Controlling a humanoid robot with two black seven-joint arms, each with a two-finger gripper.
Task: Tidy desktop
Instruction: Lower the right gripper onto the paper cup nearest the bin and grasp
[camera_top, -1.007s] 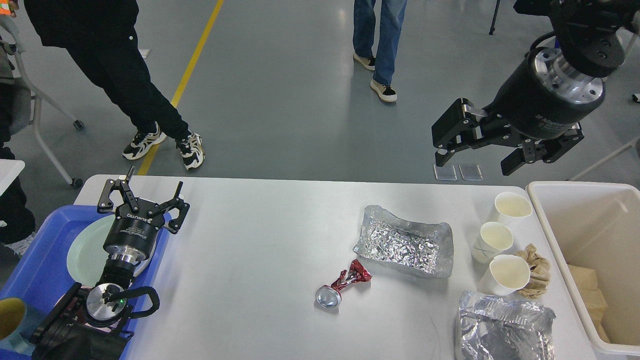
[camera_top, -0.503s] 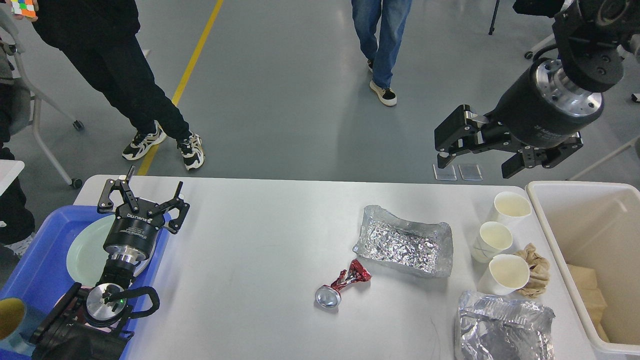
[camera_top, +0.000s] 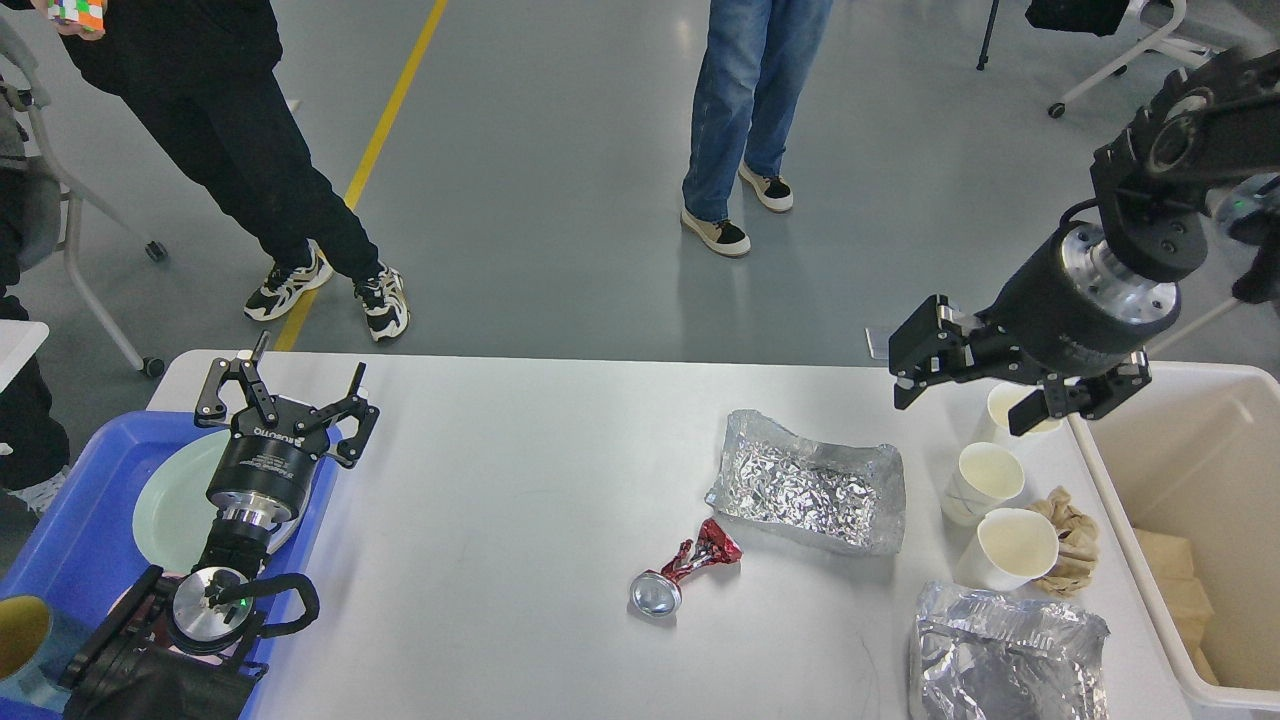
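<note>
**A:** Grey shop floor lies behind, with two people standing on it; nearer, the wide white matte desktop (camera_top: 500, 480) with rounded corners fills most of the view. What sits left of the crumpled foil tray (camera_top: 808, 492) at its middle-right?

**B:** Far left of it, a blue plastic tray (camera_top: 70, 530) holds a pale green round plate (camera_top: 165, 510). The left gripper (camera_top: 285, 385) hangs over that plate, fingers spread wide, holding nothing. Just left of and below the foil tray lies a crushed red and silver can (camera_top: 685, 572).

**A:** And right of the foil tray?

**B:** Three white paper cups (camera_top: 985, 480) stand in a row, a crumpled brown paper wad (camera_top: 1072, 540) beside them, a second foil piece (camera_top: 1010, 655) below. The right gripper (camera_top: 968, 395) hovers over the farthest cup, fingers wide apart and empty. Furthest right is a deep cream plastic bin (camera_top: 1200, 470).
</note>
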